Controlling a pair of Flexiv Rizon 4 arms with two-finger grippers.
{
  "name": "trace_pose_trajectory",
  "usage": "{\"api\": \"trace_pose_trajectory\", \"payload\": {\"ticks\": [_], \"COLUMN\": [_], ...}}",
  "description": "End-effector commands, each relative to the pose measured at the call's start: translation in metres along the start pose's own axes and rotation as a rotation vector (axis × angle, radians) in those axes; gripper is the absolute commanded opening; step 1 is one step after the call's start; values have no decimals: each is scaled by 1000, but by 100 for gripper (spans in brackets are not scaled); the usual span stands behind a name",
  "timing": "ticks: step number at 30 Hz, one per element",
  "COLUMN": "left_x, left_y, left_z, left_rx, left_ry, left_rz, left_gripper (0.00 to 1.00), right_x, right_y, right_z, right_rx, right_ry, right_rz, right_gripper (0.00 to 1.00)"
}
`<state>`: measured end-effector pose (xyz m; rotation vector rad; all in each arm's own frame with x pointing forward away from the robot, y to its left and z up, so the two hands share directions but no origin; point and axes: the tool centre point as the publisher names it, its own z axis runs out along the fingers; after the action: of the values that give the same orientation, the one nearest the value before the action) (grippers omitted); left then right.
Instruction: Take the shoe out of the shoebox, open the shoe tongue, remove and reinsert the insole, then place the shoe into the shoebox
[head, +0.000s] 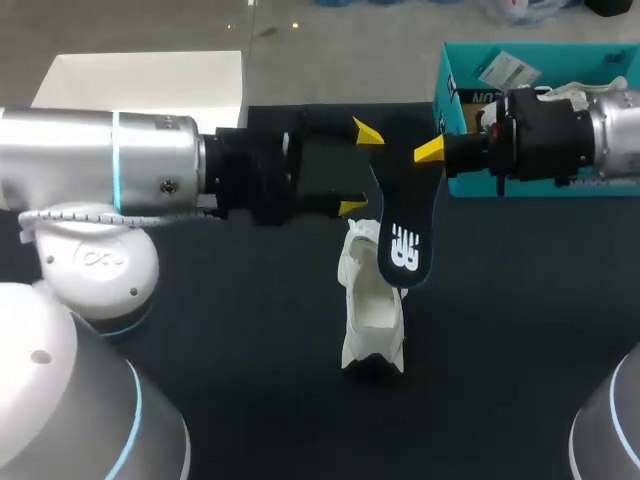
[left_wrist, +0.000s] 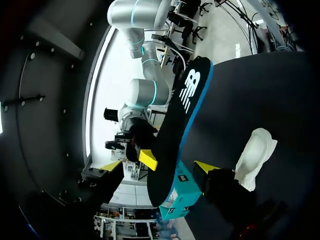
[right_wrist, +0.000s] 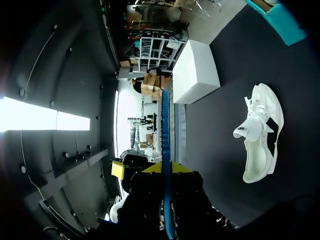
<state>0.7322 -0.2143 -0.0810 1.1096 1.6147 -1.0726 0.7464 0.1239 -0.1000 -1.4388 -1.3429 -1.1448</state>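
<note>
Insole (head: 398, 225) in right jaws, shoe (head: 372, 310) nearby

Non-task stuff only: dark matte worktop (head: 500, 330), plain surface, spans the full scene left to right. White box (head: 140, 78) at the far-left edge of it, flat plain top, long side running left-right, near face lit. From the right wrist the same box (right_wrist: 197, 72) sits on the dark worktop (right_wrist: 225, 150), well apart from everything else.

White shoe (head: 372, 312) blocks the middle, insole (head: 402, 228) hanging above it — teal shoebox (head: 446, 72) fills the far right corner; passage lies along the near edge of the table (head: 240, 340).
</note>
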Motion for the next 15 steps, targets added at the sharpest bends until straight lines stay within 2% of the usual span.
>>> {"api": "trace_pose_trajectory", "payload": {"ticks": [1, 11, 15], "left_x": [-16, -36, -43], "left_y": [14, 29, 29], "left_z": [-25, -23, -14], "left_rx": [74, 155, 115], "left_ry": [319, 533, 456], "left_rz": [25, 118, 78], "left_gripper": [100, 100, 100], "right_x": [-1, -8, -9], "right_y": [6, 8, 7], "right_z": [4, 14, 16], "right_rx": [17, 60, 61], "right_ry": [-47, -87, -79], "right_rz": [-5, -19, -16], "right_gripper": [0, 0, 0]}}
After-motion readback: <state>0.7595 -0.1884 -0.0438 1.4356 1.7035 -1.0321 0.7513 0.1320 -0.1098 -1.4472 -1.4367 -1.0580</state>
